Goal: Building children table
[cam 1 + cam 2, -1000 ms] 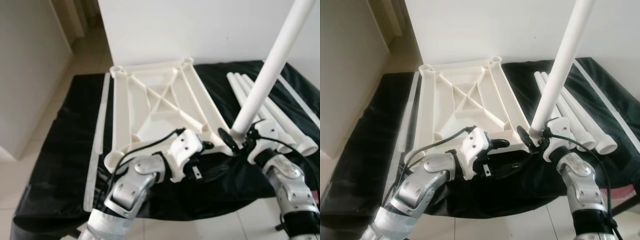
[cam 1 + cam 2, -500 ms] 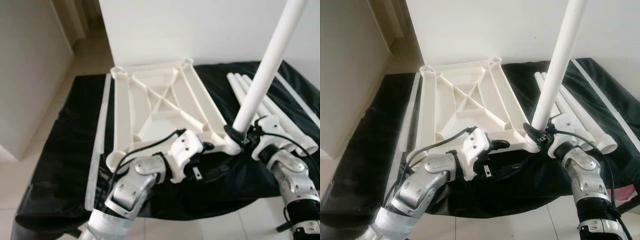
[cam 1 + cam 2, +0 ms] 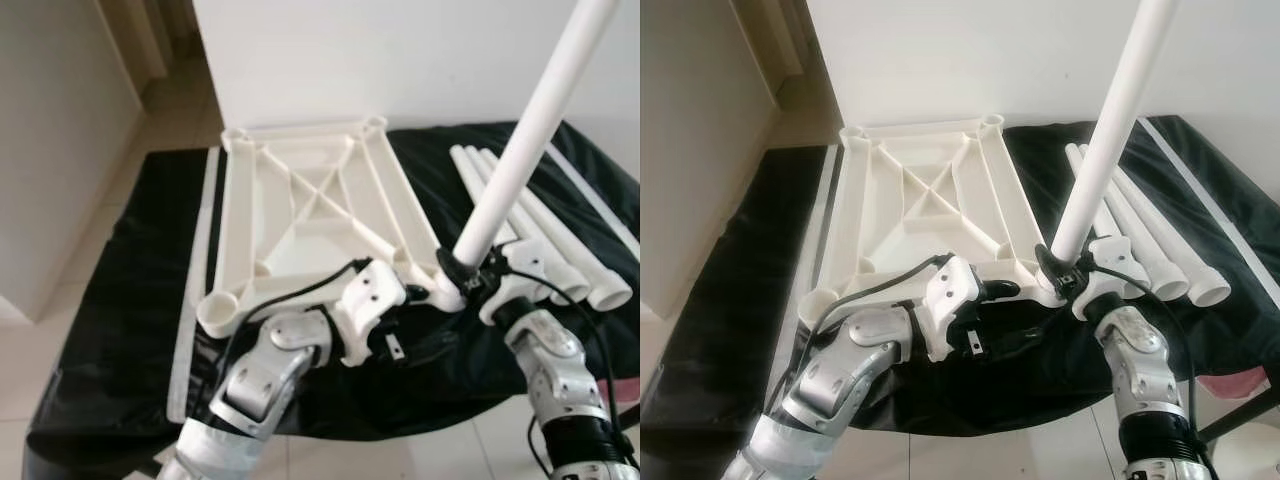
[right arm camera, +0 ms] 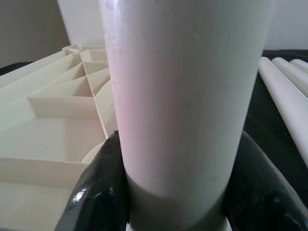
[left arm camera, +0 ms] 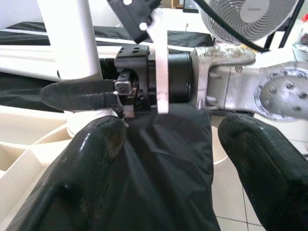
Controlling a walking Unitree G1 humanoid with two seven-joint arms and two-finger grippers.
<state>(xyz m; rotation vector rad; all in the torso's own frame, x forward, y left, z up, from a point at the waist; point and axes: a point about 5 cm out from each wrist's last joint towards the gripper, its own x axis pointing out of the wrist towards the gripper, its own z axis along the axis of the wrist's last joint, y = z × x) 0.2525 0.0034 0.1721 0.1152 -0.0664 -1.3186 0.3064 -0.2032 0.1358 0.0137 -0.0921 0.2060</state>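
Tabletop: You had the white tabletop [image 3: 310, 215] lying upside down on the black sheet [image 3: 120, 300], its ribbed underside facing up and a round socket at each corner.
Leg: Your white leg [image 3: 520, 140] stood tilted, leaning up and away to the robot's right, with its lower end at the near right corner socket [image 3: 1045, 285] of the tabletop.
Right gripper: Your right gripper [image 3: 466, 275] was clamped around the bottom of the leg, one black finger [image 4: 98, 192] on each side of the tube, just above the socket.
Left gripper: Your left gripper [image 3: 1005, 290] sat at the near edge of the tabletop, just beside the right gripper. In the left wrist view its two fingers [image 5: 91, 159] stood apart with the black sheet between them and nothing gripped.
Spare legs: Three more white legs [image 3: 540, 230] lay side by side on the sheet to the right of the tabletop.
Strips: You had a long white strip [image 3: 195, 280] lying along the tabletop's left side, and another [image 3: 1205, 210] on the far right of the sheet.
Fan: A fan [image 5: 250, 17] showed behind the right arm in the left wrist view.
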